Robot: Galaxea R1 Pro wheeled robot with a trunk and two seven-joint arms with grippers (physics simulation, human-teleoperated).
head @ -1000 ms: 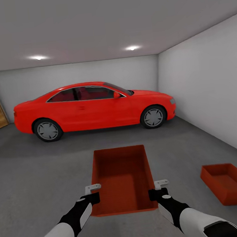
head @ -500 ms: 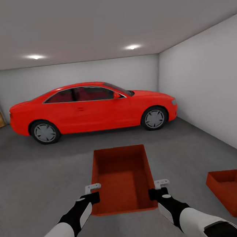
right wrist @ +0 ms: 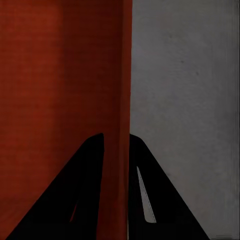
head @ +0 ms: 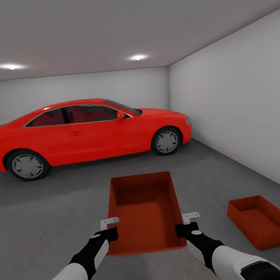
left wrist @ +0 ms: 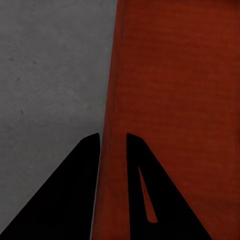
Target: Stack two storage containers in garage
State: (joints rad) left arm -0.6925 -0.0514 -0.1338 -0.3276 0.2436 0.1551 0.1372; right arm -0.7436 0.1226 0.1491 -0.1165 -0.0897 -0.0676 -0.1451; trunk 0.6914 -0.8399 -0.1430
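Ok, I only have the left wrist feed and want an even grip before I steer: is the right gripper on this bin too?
Observer: Yes. The right gripper has one finger on each side of the carried container's opposite side wall.
Operator: And the other bin?
Observer: The second container sits on the concrete floor, ahead and to the robot's right, near the white wall.
Operator: Anything straight ahead?
Observer: A red car is parked side-on across the far end of the room.
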